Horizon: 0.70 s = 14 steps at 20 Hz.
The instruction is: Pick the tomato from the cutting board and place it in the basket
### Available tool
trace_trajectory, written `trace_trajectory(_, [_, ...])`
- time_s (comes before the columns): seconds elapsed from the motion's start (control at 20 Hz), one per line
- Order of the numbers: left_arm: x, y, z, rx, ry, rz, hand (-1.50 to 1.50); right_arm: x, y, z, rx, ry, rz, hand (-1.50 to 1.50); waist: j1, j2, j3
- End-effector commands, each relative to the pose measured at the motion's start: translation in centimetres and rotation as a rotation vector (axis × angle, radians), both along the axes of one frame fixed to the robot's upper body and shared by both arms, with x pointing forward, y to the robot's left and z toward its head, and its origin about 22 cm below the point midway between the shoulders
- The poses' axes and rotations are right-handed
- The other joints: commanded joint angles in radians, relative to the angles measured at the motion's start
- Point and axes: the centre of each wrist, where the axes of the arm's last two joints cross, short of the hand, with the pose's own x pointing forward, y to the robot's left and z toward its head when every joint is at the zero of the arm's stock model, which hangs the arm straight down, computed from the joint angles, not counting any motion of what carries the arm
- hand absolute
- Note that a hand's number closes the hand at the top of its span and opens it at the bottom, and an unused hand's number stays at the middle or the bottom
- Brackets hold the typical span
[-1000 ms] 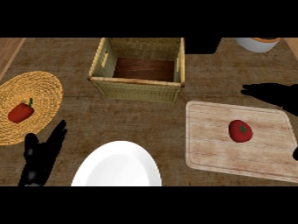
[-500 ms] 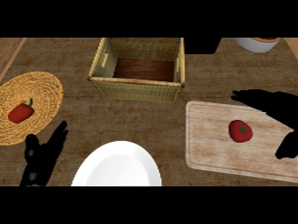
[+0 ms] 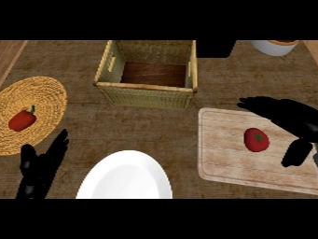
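Fingers of the right hand [image 3: 295, 120] arch spread over the cutting board [image 3: 223, 156], thumb apart below, with the tomato [image 3: 256, 139] lying untouched on the board just left of them. Bare counter separates the board from the open-topped wicker basket [image 3: 146, 95] up and to the left, while a white plate [image 3: 127, 179] sits near the board's left edge. At the lower left the left hand [image 3: 41, 165] rests with straight fingers, beside a woven mat [image 3: 44, 93] carrying a red pepper [image 3: 22, 120].

1. Kitchen counter [image 3: 210, 88], wood-grained brown top.
2. Cutting board [image 3: 258, 168] bearing a tomato [image 3: 256, 139].
3. White plate [image 3: 127, 179], wicker basket [image 3: 148, 70], woven mat [image 3: 20, 114] with red pepper [image 3: 22, 120].
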Motion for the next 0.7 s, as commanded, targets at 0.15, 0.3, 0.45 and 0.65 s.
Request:
trace_trajectory(0.15, [0.2,0.1,-2.6,0.009,0.089,0.016,0.00,0.1,2.0,-3.2,-0.075,0.007,0.000,-1.50,-0.004,0.008,-0.009])
trace_trajectory(0.3, [-0.6,0.4,0.1,-0.001,0.082,0.013,0.00,-0.9,0.8,-3.7,-0.135,0.037,0.004,-1.50,-0.001,0.006,-0.008])
trace_trajectory(0.45, [-0.2,-0.4,-0.9,0.014,0.082,0.018,0.00,0.9,0.8,-3.3,-0.134,0.030,-0.017,-1.50,0.001,0.007,-0.009])
trace_trajectory(0.65, [-0.5,1.6,-1.0,-0.013,0.097,0.023,0.00,0.1,1.5,-5.0,-0.091,0.038,-0.014,-1.50,-0.002,0.006,-0.009])
